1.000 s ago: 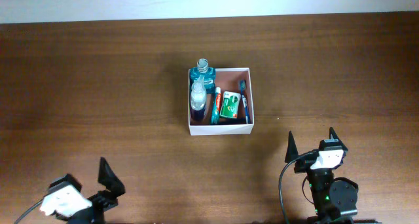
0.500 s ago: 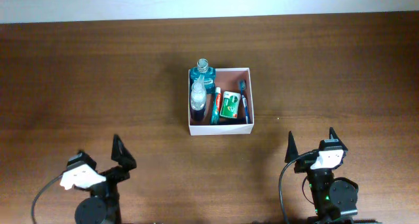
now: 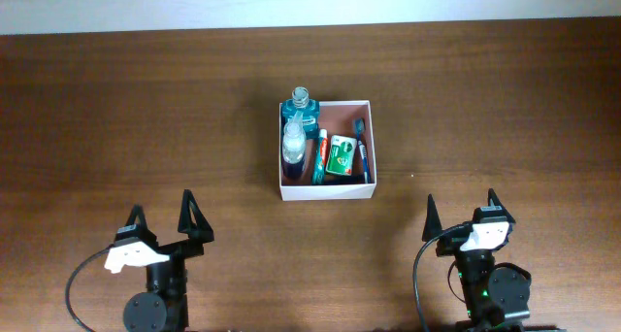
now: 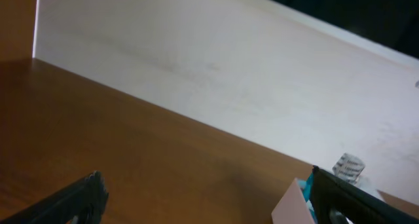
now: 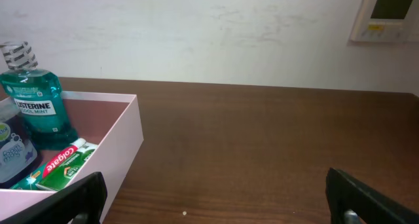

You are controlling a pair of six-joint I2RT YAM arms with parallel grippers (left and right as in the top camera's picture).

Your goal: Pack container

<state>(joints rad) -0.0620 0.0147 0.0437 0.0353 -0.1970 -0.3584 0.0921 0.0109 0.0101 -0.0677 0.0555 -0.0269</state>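
Note:
The container [image 3: 326,190] is a square white-walled box with a pinkish inside at the table's middle. It holds a teal mouthwash bottle [image 3: 301,109], a clear bottle with dark liquid [image 3: 293,146], a toothpaste tube [image 3: 319,155], a green box [image 3: 339,157] and a blue toothbrush [image 3: 363,148]. It also shows in the right wrist view [image 5: 121,135] and its corner in the left wrist view [image 4: 291,203]. My left gripper [image 3: 163,219] is open and empty at the front left. My right gripper [image 3: 462,214] is open and empty at the front right. Both are well short of the container.
Brown wooden table [image 3: 146,109] with a white wall [image 5: 196,34] along its far edge. A white thermostat-like panel [image 5: 387,14] hangs on the wall at the right.
The left arm has swung from the bottom-left corner toward the right and now points straight ahead. The right arm and the container's contents have not moved.

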